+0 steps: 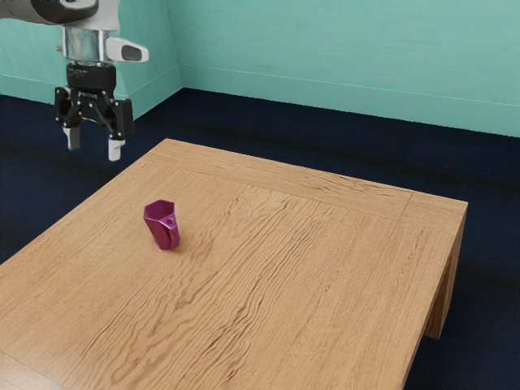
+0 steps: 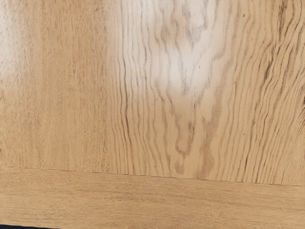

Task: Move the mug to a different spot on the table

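Teal-walled room, dark floor, wood-grain counter (image 1: 325,276). Item: magenta mug (image 1: 162,224), on the counter's half toward the exterior view's left, roughly upright with its mouth up. It lies below the jaws and toward the exterior view's right of them, well apart. Jaws: spread wide, holding nothing, hanging high over the counter's far corner; no brand, label or writing legible anywhere.
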Robot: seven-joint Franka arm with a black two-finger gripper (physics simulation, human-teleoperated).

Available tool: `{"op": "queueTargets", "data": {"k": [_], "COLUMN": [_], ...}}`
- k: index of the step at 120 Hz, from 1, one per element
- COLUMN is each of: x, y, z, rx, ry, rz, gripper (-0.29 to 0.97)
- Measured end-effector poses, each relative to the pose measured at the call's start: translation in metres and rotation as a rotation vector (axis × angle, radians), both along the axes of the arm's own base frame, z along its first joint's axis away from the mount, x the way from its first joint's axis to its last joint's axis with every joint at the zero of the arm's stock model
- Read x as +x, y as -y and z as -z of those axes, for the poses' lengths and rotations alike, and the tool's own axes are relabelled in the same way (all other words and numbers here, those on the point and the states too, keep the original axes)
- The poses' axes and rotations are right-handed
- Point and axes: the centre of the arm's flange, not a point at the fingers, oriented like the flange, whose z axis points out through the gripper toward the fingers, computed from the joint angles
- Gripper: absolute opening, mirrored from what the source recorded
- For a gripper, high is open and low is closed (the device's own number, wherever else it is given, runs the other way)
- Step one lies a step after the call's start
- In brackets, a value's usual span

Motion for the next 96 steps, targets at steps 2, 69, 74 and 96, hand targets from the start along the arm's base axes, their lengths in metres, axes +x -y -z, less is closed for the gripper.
{"op": "queueTargets", "data": {"k": [2, 69, 74, 96], "x": [0.003, -0.040, -0.039, -0.022], "y": [-0.002, 0.005, 0.006, 0.000], "z": [-0.001, 0.025, 0.048, 0.121], "rx": [0.002, 0.064, 0.075, 0.120], "ry": [0.023, 0.212, 0.205, 0.214], "rz": [-0.002, -0.187, -0.222, -0.436], "gripper": [0.68, 0.68, 0.68, 0.68]}}
